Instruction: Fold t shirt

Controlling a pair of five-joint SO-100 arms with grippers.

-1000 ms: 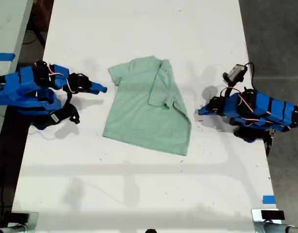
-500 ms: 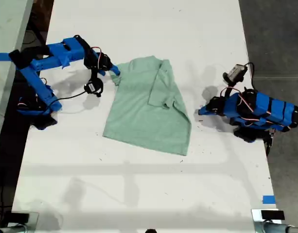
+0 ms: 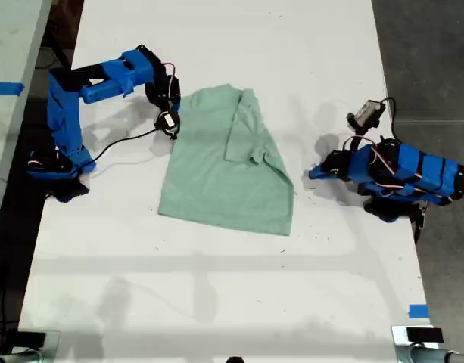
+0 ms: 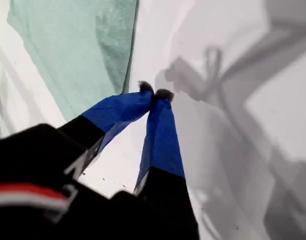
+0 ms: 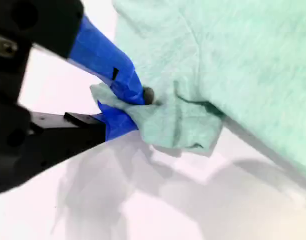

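The pale mint-green t shirt (image 3: 220, 170) lies flat on the white table (image 3: 216, 302), its sleeve on the exterior view's right folded in over the body. My second gripper (image 3: 172, 108) is at the shirt's upper corner on the exterior view's left. In the second wrist view my second gripper (image 5: 135, 102) is shut on a bunched piece of the t shirt (image 5: 242, 50). My first gripper (image 3: 313, 173) rests low on the table just off the shirt's edge on the exterior view's right. Seen from the first wrist, my first gripper (image 4: 155, 93) is shut and empty, with the t shirt (image 4: 78, 45) beyond it.
Blue tape marks (image 3: 418, 311) sit near the table's front corner on the exterior view's right. Dark floor (image 3: 428, 53) borders the table on that side. Another pale surface with blue tape (image 3: 4, 88) stands at the exterior view's left.
The second arm rose from its rest, reached to the shirt's sleeve and closed on it; the sleeve has drawn inward and the shirt shifted slightly. The first arm has not moved.
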